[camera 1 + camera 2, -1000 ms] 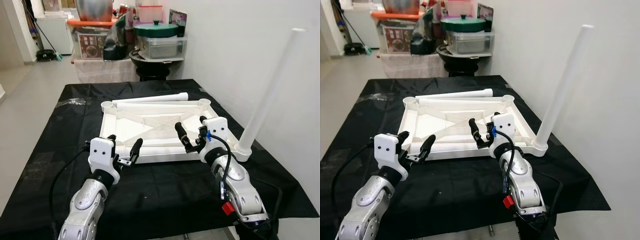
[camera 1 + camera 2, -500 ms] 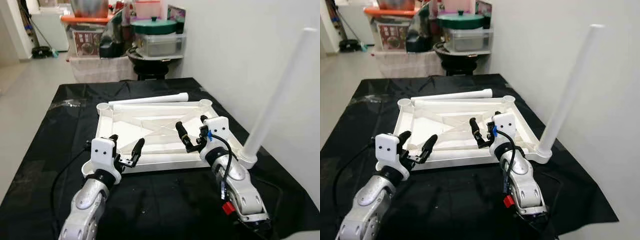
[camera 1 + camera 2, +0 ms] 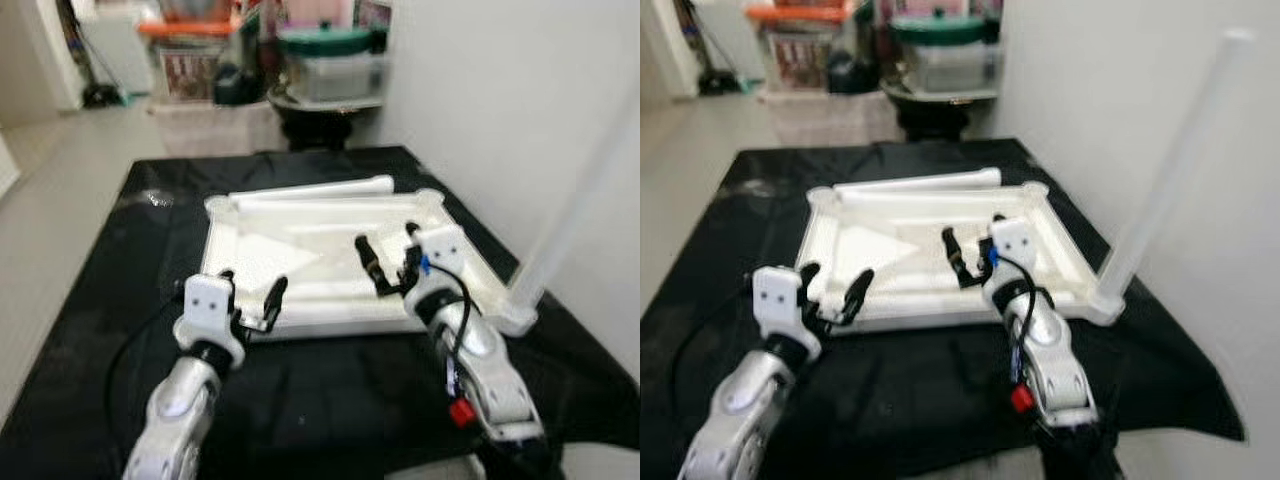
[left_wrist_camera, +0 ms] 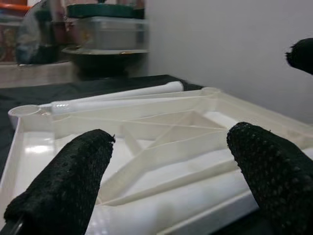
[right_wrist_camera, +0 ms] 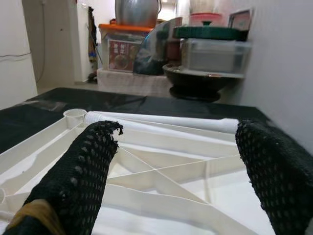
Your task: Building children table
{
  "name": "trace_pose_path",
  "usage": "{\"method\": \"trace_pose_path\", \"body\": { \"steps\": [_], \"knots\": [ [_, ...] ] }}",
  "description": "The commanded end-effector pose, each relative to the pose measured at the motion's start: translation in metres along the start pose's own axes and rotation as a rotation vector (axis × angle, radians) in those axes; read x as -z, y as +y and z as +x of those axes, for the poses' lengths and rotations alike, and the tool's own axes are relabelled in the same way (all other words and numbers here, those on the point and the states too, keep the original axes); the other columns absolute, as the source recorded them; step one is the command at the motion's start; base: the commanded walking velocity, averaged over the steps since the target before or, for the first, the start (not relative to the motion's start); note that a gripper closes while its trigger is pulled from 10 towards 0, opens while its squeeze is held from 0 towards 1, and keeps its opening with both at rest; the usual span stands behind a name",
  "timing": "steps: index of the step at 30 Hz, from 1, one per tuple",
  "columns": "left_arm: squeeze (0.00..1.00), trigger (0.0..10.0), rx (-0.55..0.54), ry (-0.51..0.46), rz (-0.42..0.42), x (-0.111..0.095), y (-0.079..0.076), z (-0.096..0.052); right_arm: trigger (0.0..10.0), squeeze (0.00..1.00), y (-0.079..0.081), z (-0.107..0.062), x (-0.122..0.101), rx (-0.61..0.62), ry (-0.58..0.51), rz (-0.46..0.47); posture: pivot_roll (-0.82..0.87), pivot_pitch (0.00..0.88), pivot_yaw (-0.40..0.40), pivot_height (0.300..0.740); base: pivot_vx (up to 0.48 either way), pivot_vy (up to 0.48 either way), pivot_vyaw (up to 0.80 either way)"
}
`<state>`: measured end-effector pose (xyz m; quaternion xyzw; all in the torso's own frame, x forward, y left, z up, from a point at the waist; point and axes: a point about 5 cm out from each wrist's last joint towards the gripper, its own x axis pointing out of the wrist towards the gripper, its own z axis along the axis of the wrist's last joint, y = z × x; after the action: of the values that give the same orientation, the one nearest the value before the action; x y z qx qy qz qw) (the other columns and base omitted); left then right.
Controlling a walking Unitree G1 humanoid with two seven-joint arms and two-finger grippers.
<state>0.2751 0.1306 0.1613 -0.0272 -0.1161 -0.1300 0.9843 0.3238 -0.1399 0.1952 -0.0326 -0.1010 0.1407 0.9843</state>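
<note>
View shifted; tabletop [image 3: 320, 262] lies ahead of spread fingers [image 4: 73, 183].

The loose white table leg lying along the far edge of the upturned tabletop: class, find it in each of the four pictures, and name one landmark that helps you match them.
Left eye view: loose white table leg, along the tabletop's far rim.
Right eye view: same place.
Left wrist view: beyond the open fingers.
Right wrist view: between the fingers, far side.
Shared landmark: the green-lidded container behind the table.
</note>
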Motion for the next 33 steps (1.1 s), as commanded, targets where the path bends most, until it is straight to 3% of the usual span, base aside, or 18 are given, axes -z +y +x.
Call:
{"method": "trace_pose_path", "body": {
  "steps": [1, 8, 28, 33],
  "knots": [
    [0.00, 10.0, 0.002, -0.015, -0.009, -0.0006, -0.0003, -0.0019, 10.0, 0.00, 0.0003, -0.0002, -0.0002, -0.002, -0.008, -0.001, 0.06, 0.000, -0.041, 0.740, 0.000, 0.000, 0.00],
    [0.00, 10.0, 0.007, -0.021, -0.015, -0.0017, -0.0014, -0.0012, 10.0, 0.00, 0.0008, -0.0007, 0.0002, -0.002, -0.006, 0.000, 0.06, 0.000, -0.040, 0.740, 0.104, 0.000, 0.00],
    [0.00, 10.0, 0.004, -0.030, -0.011, -0.0042, -0.0012, -0.0001, 10.0, 0.00, 0.0011, -0.0004, -0.0014, -0.003, -0.012, 0.010, 0.06, 0.000, -0.039, 0.740, 0.421, 0.000, 0.00],
    [0.00, 10.0, 0.009, -0.026, -0.010, -0.0034, -0.0016, 0.0002, 10.0, 0.00, 0.0010, 0.0001, -0.0016, 0.000, -0.012, 0.012, 0.06, 0.000, -0.038, 0.740, 0.000, 0.000, 0.00]
  ]
}}
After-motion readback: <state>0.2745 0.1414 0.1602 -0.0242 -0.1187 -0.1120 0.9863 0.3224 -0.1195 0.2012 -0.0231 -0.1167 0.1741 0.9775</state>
